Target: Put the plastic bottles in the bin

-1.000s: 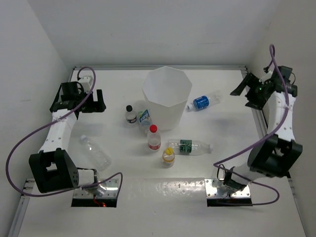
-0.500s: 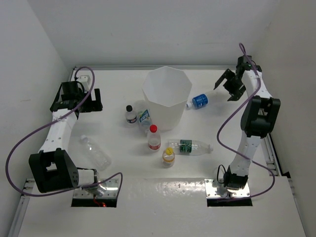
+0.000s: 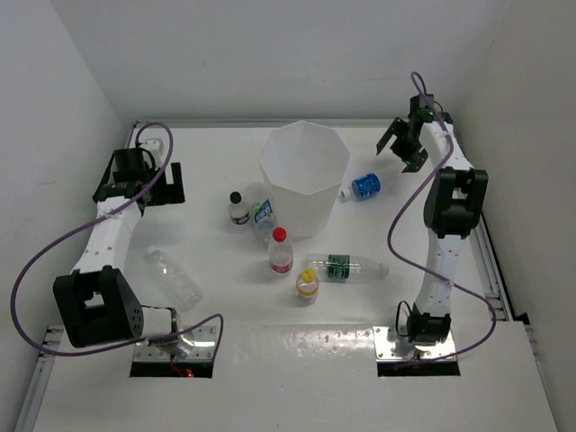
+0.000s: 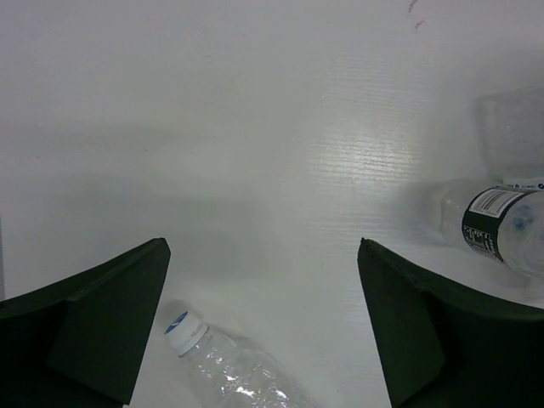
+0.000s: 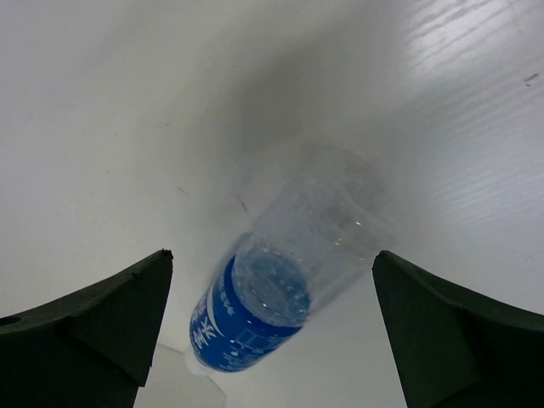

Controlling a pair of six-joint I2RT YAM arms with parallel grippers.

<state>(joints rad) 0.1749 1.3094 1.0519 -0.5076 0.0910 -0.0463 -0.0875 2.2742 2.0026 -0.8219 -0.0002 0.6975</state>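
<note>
The bin (image 3: 302, 193) stands white and faceted at the back middle of the table. A blue-labelled bottle (image 3: 364, 186) (image 5: 255, 314) lies to its right. My right gripper (image 3: 399, 151) (image 5: 272, 263) hangs open above that bottle's base end, not touching it. A black-capped bottle (image 3: 238, 210) stands and a labelled bottle (image 3: 263, 216) lies left of the bin. Red-capped (image 3: 281, 252) and yellow-capped (image 3: 307, 286) bottles stand in front, beside a lying green-labelled bottle (image 3: 346, 267). A plain bottle (image 3: 175, 277) (image 4: 223, 367) lies front left. My left gripper (image 3: 177, 183) (image 4: 262, 255) is open and empty at the left.
White walls close in the table on the left, back and right. The arm bases (image 3: 171, 346) sit on metal plates at the near edge. In the left wrist view a dark-labelled bottle (image 4: 501, 231) stands at the right edge.
The right arm swung from the table's far right edge leftward and now hovers over the blue-labelled bottle. The left arm has barely shifted. No bottle has moved.
</note>
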